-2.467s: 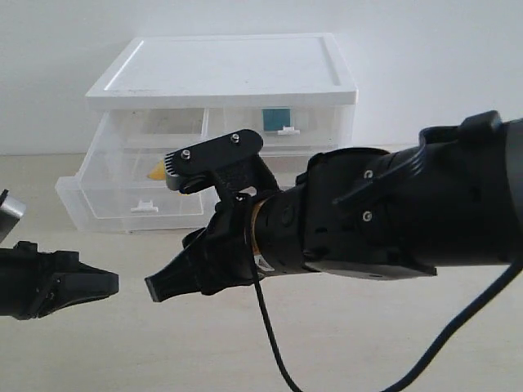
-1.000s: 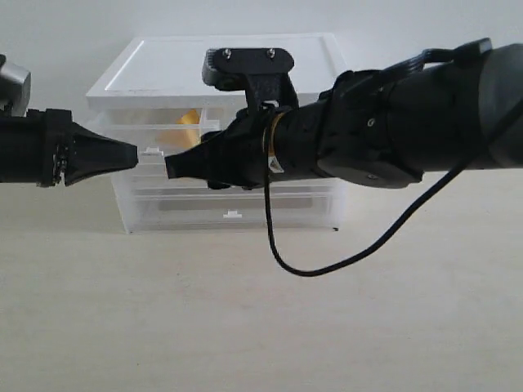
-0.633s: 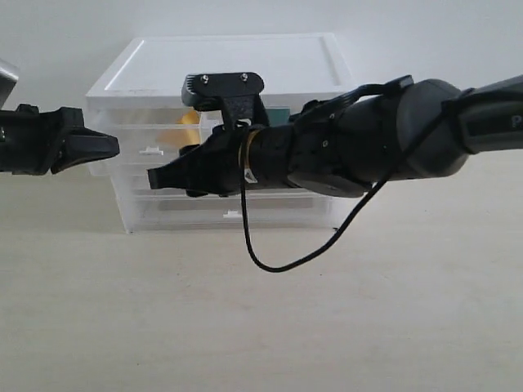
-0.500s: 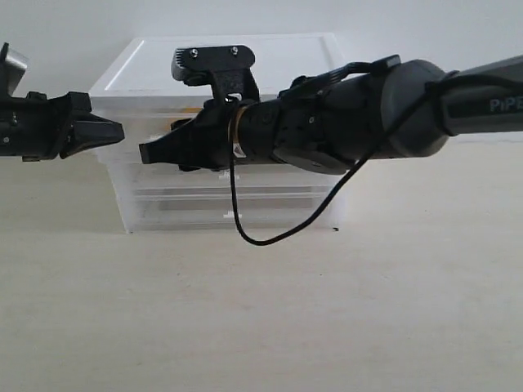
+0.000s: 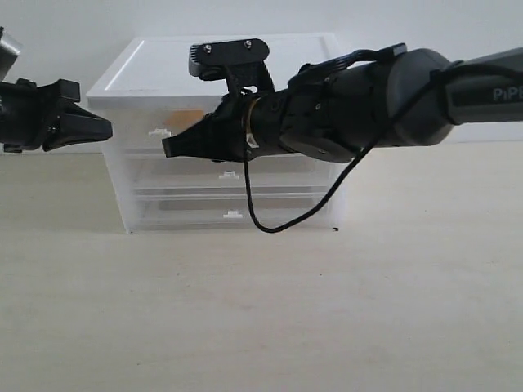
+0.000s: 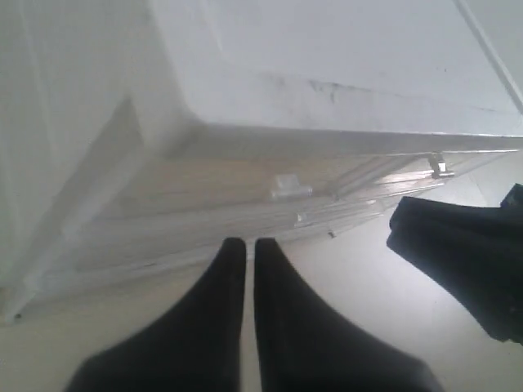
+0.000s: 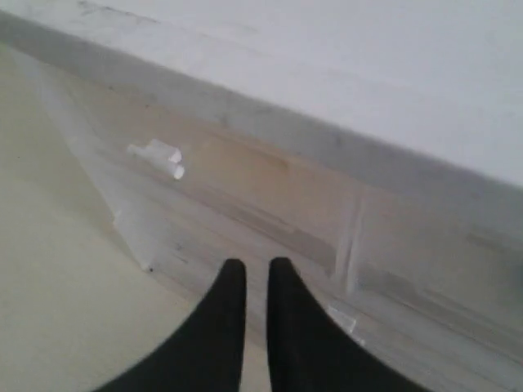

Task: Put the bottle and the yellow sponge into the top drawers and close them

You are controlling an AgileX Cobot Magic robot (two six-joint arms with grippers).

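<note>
Now | left pincer (image 6: 250, 243) closed, empty | right pincer (image 7: 257, 265) narrow, empty | right arm (image 5: 384, 106) lettering (image 5: 507, 95) reads "PiP", cut off

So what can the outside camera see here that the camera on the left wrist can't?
Only the outside view: the yellow sponge, an orange patch inside the top left drawer, the black cable looping down, and the two full-width drawers below. Only the left wrist view: the left tool from right behind, shut tight. Both: the white-topped cabinet, that drawer's tab handle, and part of the right arm.
</note>
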